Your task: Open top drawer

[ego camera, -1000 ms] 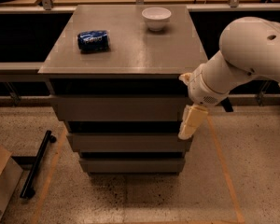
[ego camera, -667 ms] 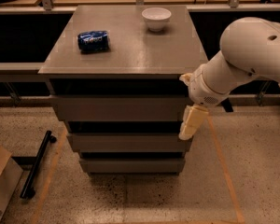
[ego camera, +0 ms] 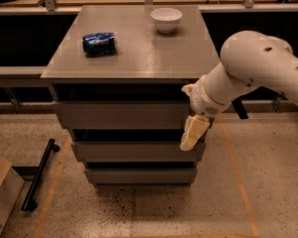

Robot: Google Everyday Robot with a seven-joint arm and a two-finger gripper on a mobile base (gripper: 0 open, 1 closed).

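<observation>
Hanging beside top drawer (ego camera: 121, 115), end effector (ego camera: 193, 133), aperture unclear, blue can (ego camera: 99, 42), white bowl (ego camera: 166, 19) on top

The top drawer (ego camera: 121, 114) has a smooth, matt grey front. Above it, the worktop (ego camera: 139, 58) is a smooth grey sheet with a dull sheen; on it lie a glossy blue metallic can (ego camera: 99, 42) and a glazed white bowl (ego camera: 166, 19). At the drawer's right end hangs the hand (ego camera: 192, 135), of smooth cream plastic, on a satin white arm (ego camera: 253, 68). Below the drawer, the floor (ego camera: 139, 212) is speckled and stone-like.
</observation>
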